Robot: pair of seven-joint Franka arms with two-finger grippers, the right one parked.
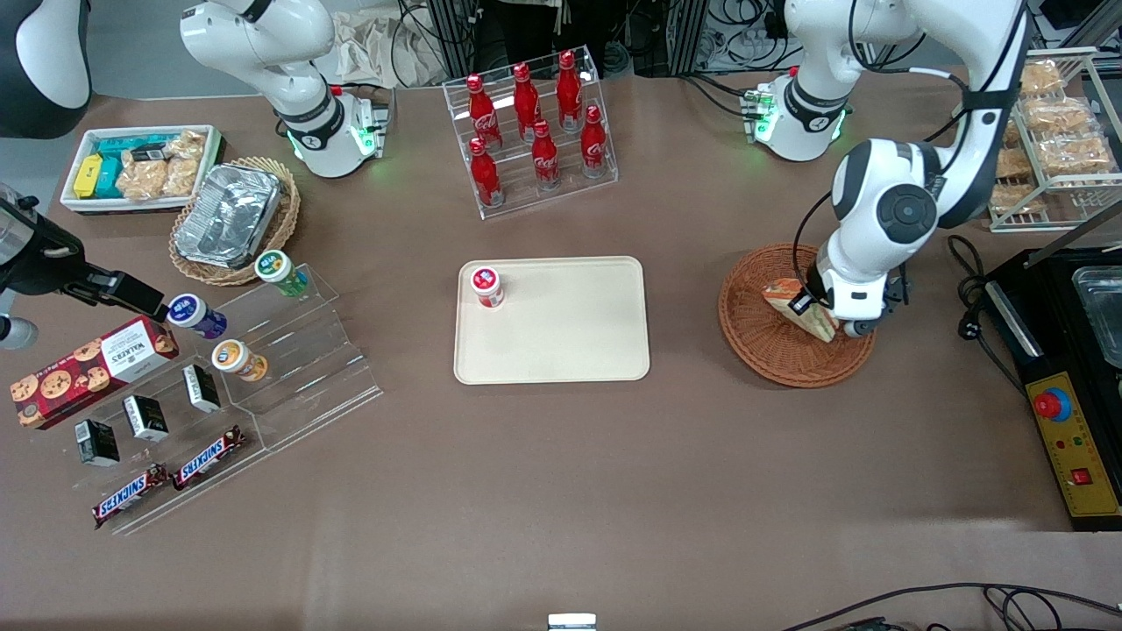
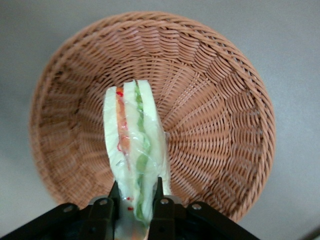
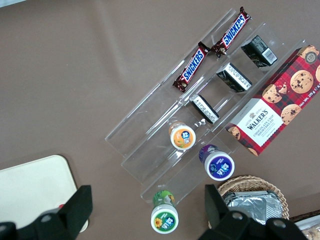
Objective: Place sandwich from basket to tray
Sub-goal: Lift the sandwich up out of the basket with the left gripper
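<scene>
The sandwich (image 1: pixel 799 308), a wedge with pale bread and orange and green filling, is held in my left gripper (image 1: pixel 820 317) just above the reddish-brown wicker basket (image 1: pixel 763 337). In the left wrist view the fingers (image 2: pixel 158 192) are shut on the sandwich (image 2: pixel 135 145), which hangs over the inside of the basket (image 2: pixel 215 110). The cream-beige tray (image 1: pixel 561 333) lies in the middle of the table, toward the parked arm from the basket. A corner of the tray shows in the right wrist view (image 3: pixel 30 190).
A small red-capped jar (image 1: pixel 487 286) stands on a tray corner. A clear rack of red cola bottles (image 1: pixel 530 127) stands farther from the camera than the tray. A black control box (image 1: pixel 1065 412) and a wire snack rack (image 1: pixel 1052 140) lie beside the basket.
</scene>
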